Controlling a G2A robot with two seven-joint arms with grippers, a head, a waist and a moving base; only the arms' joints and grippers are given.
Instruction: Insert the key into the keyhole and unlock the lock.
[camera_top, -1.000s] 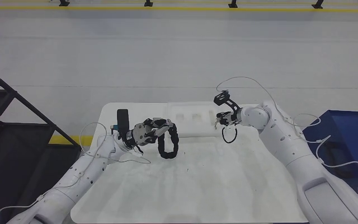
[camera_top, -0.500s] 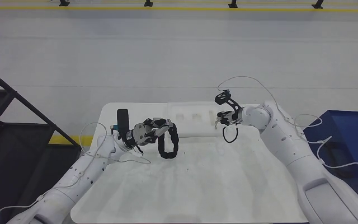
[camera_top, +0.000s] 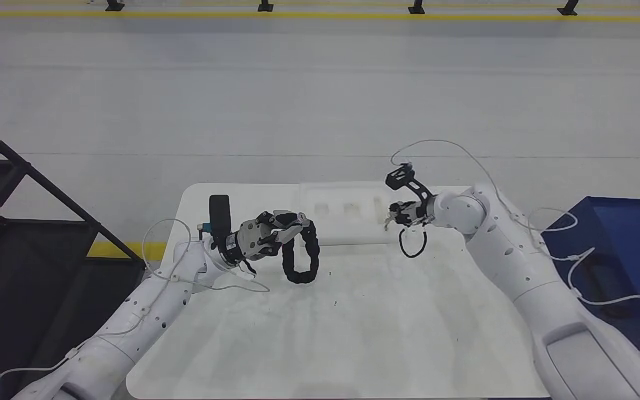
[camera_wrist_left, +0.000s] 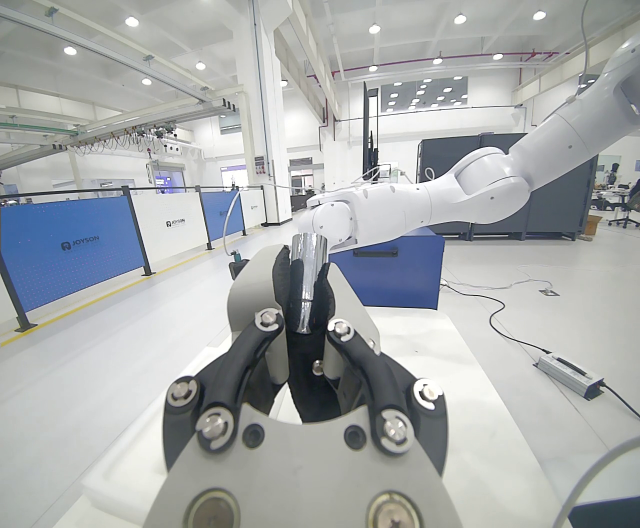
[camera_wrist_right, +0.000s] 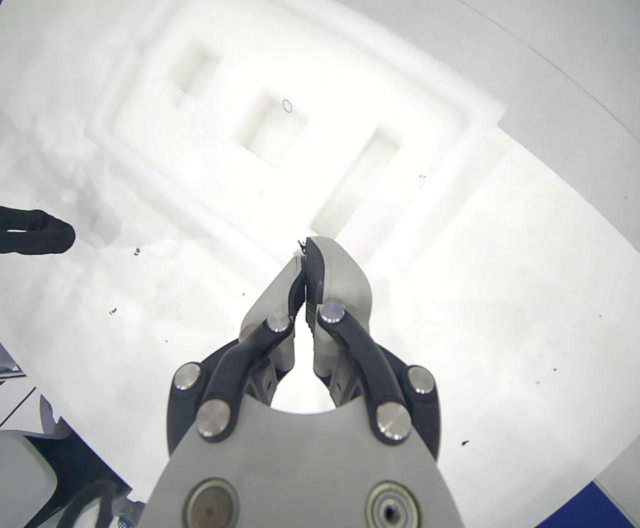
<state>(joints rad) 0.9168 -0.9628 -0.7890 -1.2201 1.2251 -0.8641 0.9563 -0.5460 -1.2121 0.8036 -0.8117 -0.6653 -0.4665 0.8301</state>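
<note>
left jaws clamp lock (camera_top: 313, 250) at chrome barrel (camera_wrist_left: 306, 272).

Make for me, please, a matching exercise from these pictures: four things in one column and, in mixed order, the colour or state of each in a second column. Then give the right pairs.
Things
1. lock
2. foam tray
3. left gripper
4. right gripper

States
A. white, with three rectangular hollows
B. fingertips pressed together, near the tray
C. black cable with a shiny metal cylinder
D. clamped on the shiny cylinder

Pairs: 1-C, 2-A, 3-D, 4-B
</note>
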